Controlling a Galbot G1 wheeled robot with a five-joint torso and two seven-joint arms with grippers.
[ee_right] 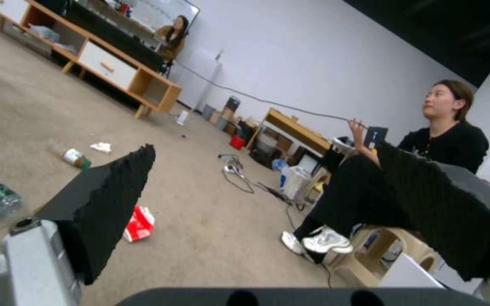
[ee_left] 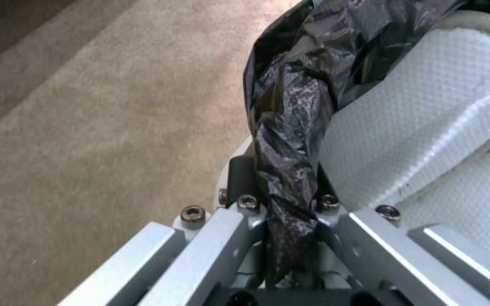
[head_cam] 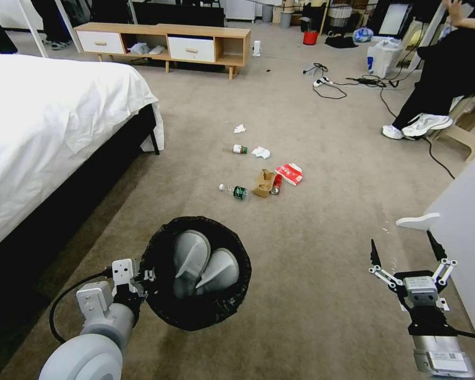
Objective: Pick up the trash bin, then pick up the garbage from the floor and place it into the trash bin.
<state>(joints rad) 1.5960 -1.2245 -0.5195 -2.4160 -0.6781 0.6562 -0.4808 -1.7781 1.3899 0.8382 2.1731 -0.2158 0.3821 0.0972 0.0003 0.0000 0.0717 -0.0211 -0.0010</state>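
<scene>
The trash bin (head_cam: pixel 195 311), its black bag folded over the rim, is low in the head view. My left gripper (head_cam: pixel 145 277) is shut on its near-left rim. In the left wrist view the jaws (ee_left: pixel 287 204) pinch the crinkly bag (ee_left: pixel 290 127); white items (ee_left: pixel 415 127) lie inside. The garbage lies on the floor (head_cam: pixel 327 211) ahead: a bottle (head_cam: pixel 237 191), brown paper bag (head_cam: pixel 263 182), red can (head_cam: pixel 276 184), carton (head_cam: pixel 289 173), tissue (head_cam: pixel 260 152), second bottle (head_cam: pixel 240 149) and far tissue (head_cam: pixel 239 128). My right gripper (head_cam: pixel 404 244) hangs open and holds nothing, right of the bin.
A bed (head_cam: pixel 47 116) with white sheets runs along the left. A wooden cabinet (head_cam: pixel 163 45) stands at the back. Cables (head_cam: pixel 343 82) trail across the carpet at the back right, near a seated person's feet. A white furniture panel (head_cam: pixel 464 211) is close to my right arm.
</scene>
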